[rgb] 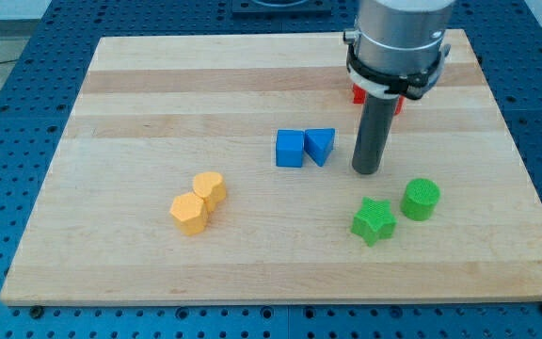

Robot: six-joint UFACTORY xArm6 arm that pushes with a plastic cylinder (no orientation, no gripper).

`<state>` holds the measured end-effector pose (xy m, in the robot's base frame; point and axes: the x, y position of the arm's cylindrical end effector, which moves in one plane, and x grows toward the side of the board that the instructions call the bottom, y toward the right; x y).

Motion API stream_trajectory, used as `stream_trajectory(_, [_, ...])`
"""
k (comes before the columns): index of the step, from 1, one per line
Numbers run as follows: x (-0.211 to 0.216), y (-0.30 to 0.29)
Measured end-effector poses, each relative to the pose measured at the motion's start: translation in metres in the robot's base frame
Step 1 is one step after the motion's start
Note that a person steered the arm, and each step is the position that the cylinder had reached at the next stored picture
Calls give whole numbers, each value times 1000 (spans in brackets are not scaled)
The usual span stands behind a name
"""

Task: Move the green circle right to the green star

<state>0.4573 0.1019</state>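
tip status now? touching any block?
My tip: no gripper, holds nothing; touches no block, right of the blue triangle, above the green star and green circle.

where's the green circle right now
The green circle sits in the view's lower right of the board, just up and right of the green star, with my tip up and to its left.

No readable markings

We find no text, label, brand, number or sign on the bench (158,113), the blocks, or the arm above them.
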Motion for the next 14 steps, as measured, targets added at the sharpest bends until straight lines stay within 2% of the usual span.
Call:
stream_trajectory(4, [-4,-20])
stream_trajectory(6, [-2,47])
stream_trajectory(7, [16,67])
stream_trajectory(10, [73,71])
stream_trajectory(11, [75,124])
stream_trajectory(13, [115,101])
stream_trajectory(14, [116,76])
